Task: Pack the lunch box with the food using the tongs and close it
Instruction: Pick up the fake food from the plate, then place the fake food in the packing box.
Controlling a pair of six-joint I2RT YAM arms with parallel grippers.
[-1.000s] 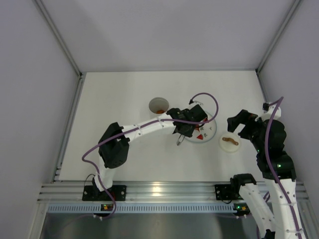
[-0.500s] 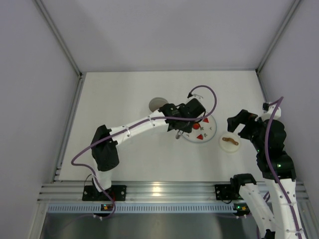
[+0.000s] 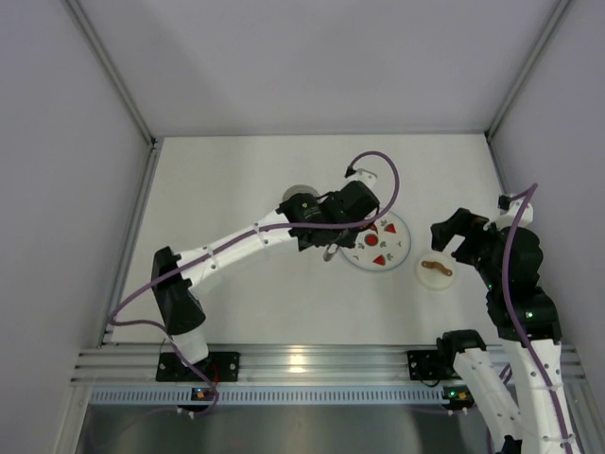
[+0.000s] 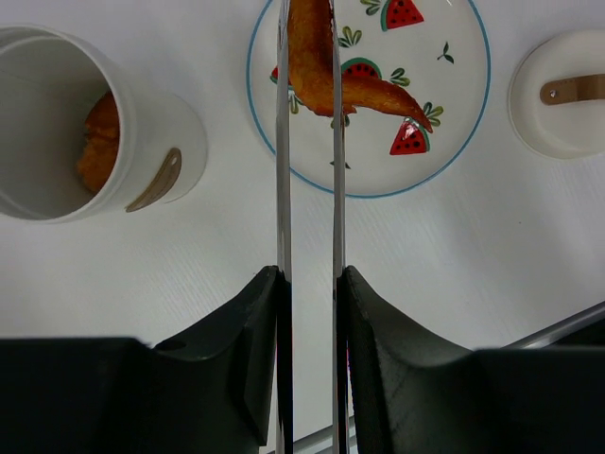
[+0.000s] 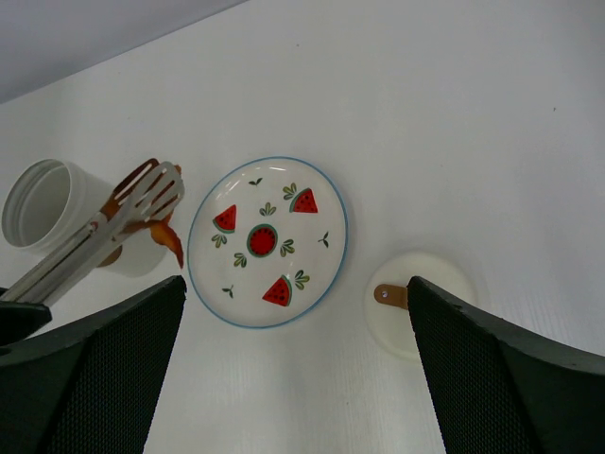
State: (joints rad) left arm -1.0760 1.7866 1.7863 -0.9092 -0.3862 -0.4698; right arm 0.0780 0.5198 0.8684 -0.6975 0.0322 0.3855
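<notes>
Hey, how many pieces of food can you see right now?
2. One orange-brown piece is pinched in the tongs that the left gripper holds; a second piece lies inside the lunch box. More may be hidden deeper in the box.

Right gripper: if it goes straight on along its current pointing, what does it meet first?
Right gripper, open, most likely meets the back wall; nothing intervenes. Depth unclear: it might land on bare table short of the wall.
</notes>
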